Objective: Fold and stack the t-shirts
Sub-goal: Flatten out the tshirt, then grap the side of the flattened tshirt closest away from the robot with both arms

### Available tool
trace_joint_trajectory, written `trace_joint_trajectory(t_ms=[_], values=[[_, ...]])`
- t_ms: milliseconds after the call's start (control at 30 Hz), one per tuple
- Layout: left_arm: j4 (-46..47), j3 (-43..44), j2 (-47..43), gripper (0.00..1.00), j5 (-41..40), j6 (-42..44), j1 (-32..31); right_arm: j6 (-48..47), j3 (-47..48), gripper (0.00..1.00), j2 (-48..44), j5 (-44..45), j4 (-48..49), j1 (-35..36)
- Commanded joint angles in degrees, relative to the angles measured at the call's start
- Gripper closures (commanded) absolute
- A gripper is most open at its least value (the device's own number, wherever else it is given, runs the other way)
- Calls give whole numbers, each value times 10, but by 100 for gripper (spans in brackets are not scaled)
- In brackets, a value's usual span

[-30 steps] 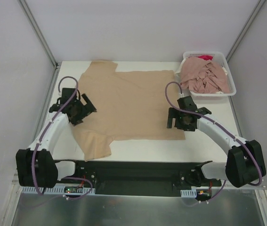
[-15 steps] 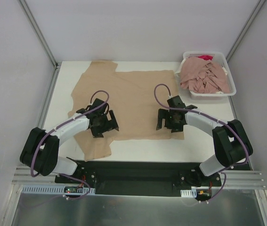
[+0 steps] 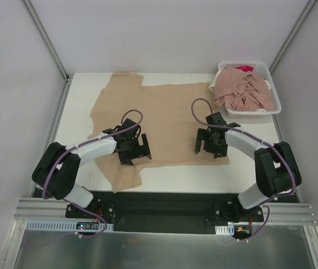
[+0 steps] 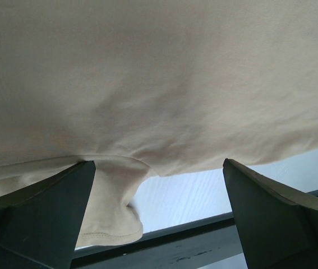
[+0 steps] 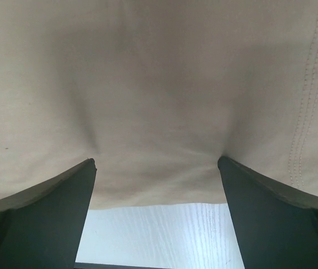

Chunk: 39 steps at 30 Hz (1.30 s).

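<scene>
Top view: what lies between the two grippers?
Only a flat stretch of the tan t-shirt lies between the left gripper and right gripper, seen in the top external view.

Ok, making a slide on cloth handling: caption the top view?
Left gripper and right gripper, both open, at the near hem of a spread tan shirt; pink shirts heaped in the basket.
</scene>
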Motion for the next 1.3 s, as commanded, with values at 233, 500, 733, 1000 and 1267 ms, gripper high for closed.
trace_joint_trajectory(t_ms=[233, 500, 733, 1000, 1267], values=[[-128, -22, -201, 1, -46, -34, -4, -38, 16, 3, -135, 36, -72, -3], [-386, -32, -277, 1, -148, -142, -5, -30, -13, 3, -167, 41, -78, -3], [-403, -91, -297, 27, -118, -190, -5, -25, -24, 3, -154, 44, -77, -3], [-280, -174, -292, 64, -26, -182, -7, 26, -81, 3, -205, 56, -48, -25], [-277, -178, -228, 47, -67, -177, -6, 23, -105, 3, -240, 74, -61, -55]])
